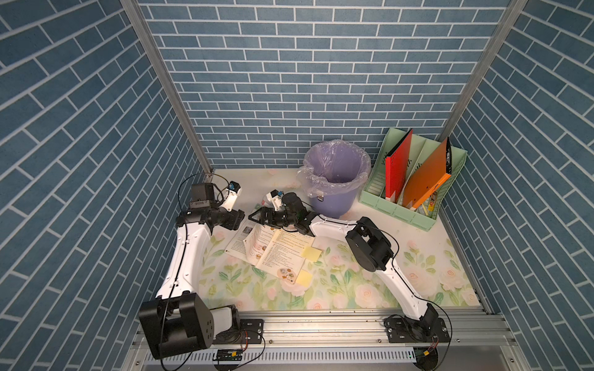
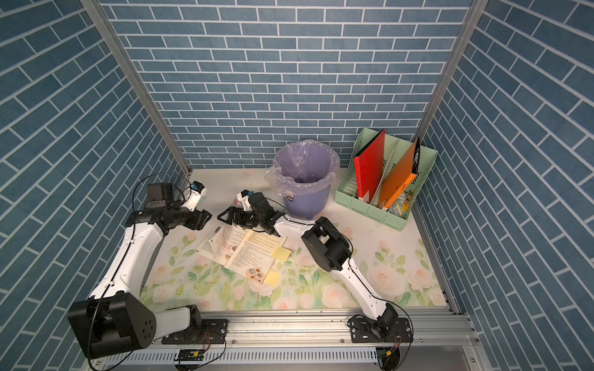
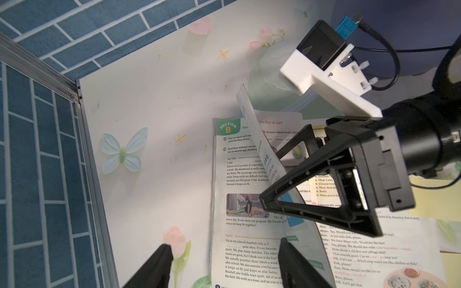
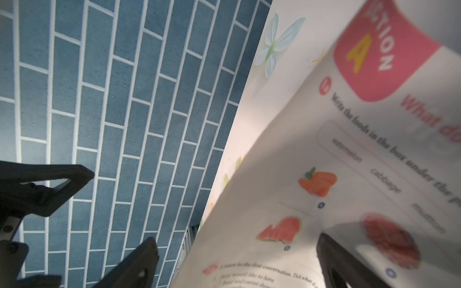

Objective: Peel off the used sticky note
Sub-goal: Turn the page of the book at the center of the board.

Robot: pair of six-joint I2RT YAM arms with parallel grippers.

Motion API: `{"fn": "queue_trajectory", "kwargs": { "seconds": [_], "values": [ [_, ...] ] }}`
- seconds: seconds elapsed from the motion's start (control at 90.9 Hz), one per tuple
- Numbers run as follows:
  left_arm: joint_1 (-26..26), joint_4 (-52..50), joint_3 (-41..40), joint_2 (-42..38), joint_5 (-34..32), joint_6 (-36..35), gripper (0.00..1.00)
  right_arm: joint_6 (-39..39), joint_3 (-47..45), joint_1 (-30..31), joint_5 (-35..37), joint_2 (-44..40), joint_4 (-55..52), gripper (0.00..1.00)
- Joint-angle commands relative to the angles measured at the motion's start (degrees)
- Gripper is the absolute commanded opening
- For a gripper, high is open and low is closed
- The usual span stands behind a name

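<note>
Spread-fingered right gripper [image 4: 237,237] is straddling a page of the open printed textbook [image 1: 283,257].
Two pale yellow square sticky notes [image 1: 311,253] are lying at the textbook's opposite edge, untouched.

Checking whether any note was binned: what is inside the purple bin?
Inside the purple bin only its clear plastic liner shows, no yellow note. The near inner wall is hidden behind the rim.

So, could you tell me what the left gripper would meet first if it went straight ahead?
Probably the right gripper, whose open jaws straddle the printed textbook's raised page just ahead; depth is unclear, so the page could come first.
</note>
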State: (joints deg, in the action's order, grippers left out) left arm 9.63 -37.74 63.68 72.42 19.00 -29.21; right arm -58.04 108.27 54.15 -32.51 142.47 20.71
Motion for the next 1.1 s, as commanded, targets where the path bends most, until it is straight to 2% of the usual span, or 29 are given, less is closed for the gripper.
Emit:
{"fn": "queue_trajectory", "kwargs": {
  "seconds": [0.0, 0.297, 0.429, 0.55, 0.704, 0.836, 0.99, 1.045, 1.089],
  "values": [
    [0.1, -0.9, -0.4, -1.0, 0.3, -0.7, 0.72, 0.1, 1.9, 0.5, -2.0, 2.0, 1.0, 1.00],
    [0.1, -0.4, -0.2, -0.6, -0.4, -0.5, 0.73, -3.6, 9.8, 0.7, -4.3, 6.7, 2.6, 1.00],
    [0.0, -0.2, -2.1, -0.5, 1.3, -0.3, 0.72, -3.8, 9.4, 0.6, -3.8, 6.6, 2.2, 1.00],
    [-0.1, 4.1, -8.2, 0.0, 1.8, 1.8, 0.69, -5.9, 4.3, 0.2, -2.5, 4.1, 6.1, 1.00],
    [-0.1, 11.5, -14.0, 3.4, 4.1, 8.4, 0.58, -7.3, -4.0, -0.7, -1.9, -1.6, 12.8, 1.00],
    [-1.3, 14.6, -14.4, 8.4, 6.1, 12.2, 0.55, -7.0, -12.6, -2.0, -2.1, -7.9, 16.9, 1.00],
    [-3.2, 17.7, -14.0, 13.5, 4.2, 13.1, 0.54, -6.8, -22.8, -3.8, -2.4, -14.6, 21.7, 1.00],
    [-3.3, 18.5, -13.4, 15.3, 3.0, 13.5, 0.53, -4.2, -25.7, -4.2, -2.2, -17.9, 19.8, 1.00],
    [-3.3, 19.1, -13.0, 16.4, 2.2, 13.9, 0.52, 0.4, -27.1, -4.3, -1.5, -20.8, 14.1, 1.00]
  ]
}}
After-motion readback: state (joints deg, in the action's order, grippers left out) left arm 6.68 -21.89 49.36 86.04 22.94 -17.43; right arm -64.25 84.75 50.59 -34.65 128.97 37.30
